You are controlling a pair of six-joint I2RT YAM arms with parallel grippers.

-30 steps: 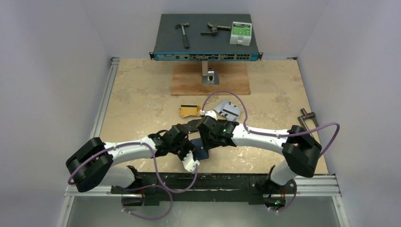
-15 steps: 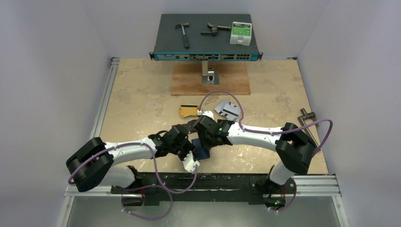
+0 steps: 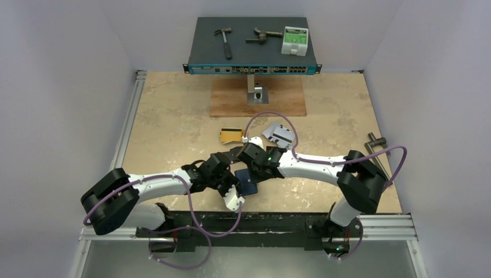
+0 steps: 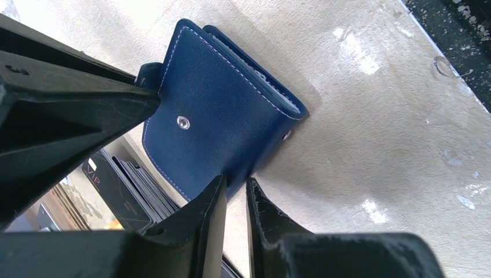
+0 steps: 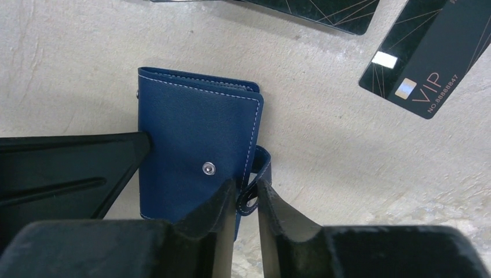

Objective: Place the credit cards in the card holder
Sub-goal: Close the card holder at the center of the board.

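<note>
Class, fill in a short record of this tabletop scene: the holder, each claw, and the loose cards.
card holder: navy, folded, snap tab undone
left claw: part open around holder's edge
right claw: closing on that tab
black VIP card: loose, apart from holder
gold card: loose, farther back
silver-grey cards: loose, farther back

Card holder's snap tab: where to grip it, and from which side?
Pinch the snap tab where it juts past the card holder's long edge, approaching from the right gripper's side: it is unfastened and curls clear of the cover.
</note>
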